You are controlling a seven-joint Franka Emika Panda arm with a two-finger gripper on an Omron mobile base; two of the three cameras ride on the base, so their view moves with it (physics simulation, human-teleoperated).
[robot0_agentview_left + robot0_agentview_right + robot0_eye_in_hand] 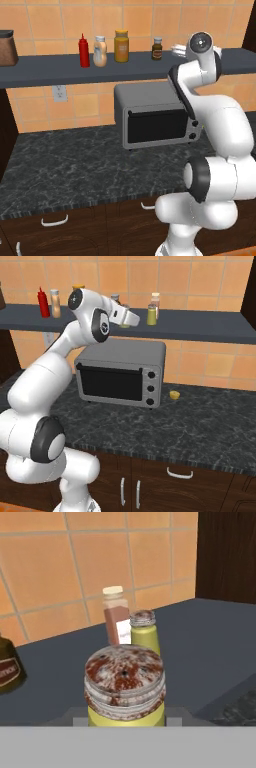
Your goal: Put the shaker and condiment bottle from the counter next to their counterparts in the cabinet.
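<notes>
The long grey cabinet spans the upper frame along the orange tiles, above the toaster oven on the dark bench. The white arm reaches up so its hand, pinching the yellow-green shaker, brings it beside two shelf shakers. The peach condiment bottle stands by the red squeeze bottle, upper left.

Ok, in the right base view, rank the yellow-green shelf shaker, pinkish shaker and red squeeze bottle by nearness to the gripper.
From the gripper, holding the shaker:
1. yellow-green shelf shaker, just to its right.
2. pinkish shaker, behind that, by the wall.
3. red squeeze bottle, far left on the cabinet.
</notes>
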